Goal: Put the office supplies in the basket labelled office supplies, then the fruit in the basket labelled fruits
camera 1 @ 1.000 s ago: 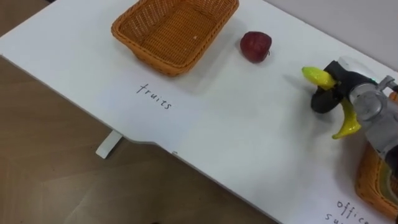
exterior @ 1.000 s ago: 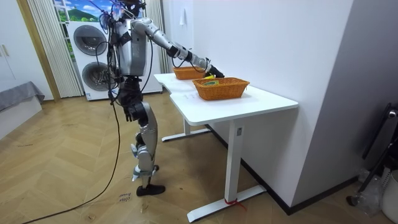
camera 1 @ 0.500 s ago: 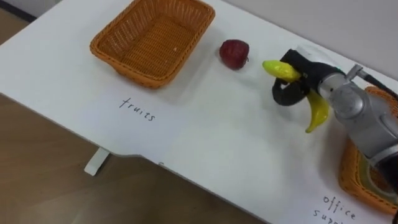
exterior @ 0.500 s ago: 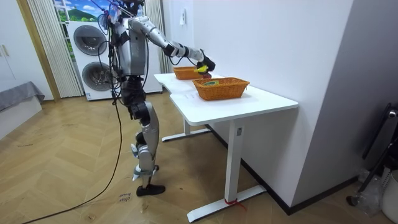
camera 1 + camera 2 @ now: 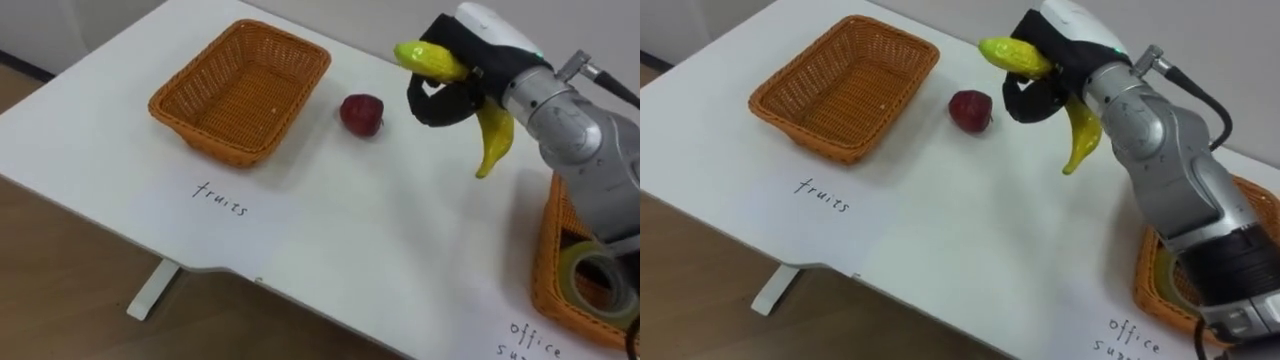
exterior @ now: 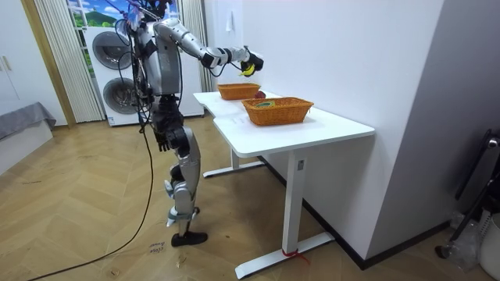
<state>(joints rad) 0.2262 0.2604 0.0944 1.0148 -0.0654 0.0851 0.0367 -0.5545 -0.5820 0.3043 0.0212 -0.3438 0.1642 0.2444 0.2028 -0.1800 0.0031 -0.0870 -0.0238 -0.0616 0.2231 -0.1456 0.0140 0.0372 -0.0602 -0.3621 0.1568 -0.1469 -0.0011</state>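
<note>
A white table (image 5: 380, 220) is seen from above. The right hand (image 5: 440, 105) is held above its far side, black fingers curled round one yellow banana (image 5: 492, 135), which is lifted clear of the tabletop. One dark red apple (image 5: 361, 114) lies on the table between that hand and the fruit basket (image 5: 215, 145), near the basket's right corner and apart from it. Two orange wicker baskets are counted: the fruit basket at the left, its woven bottom bare, and the office basket (image 5: 545, 250) at the right edge, in which one tape roll (image 5: 600, 280) lies. Two handwritten labels are seen, one (image 5: 222, 198) before each basket. In the room view the left hand (image 6: 162, 140) is hung by the hip; its fingers cannot be told.
</note>
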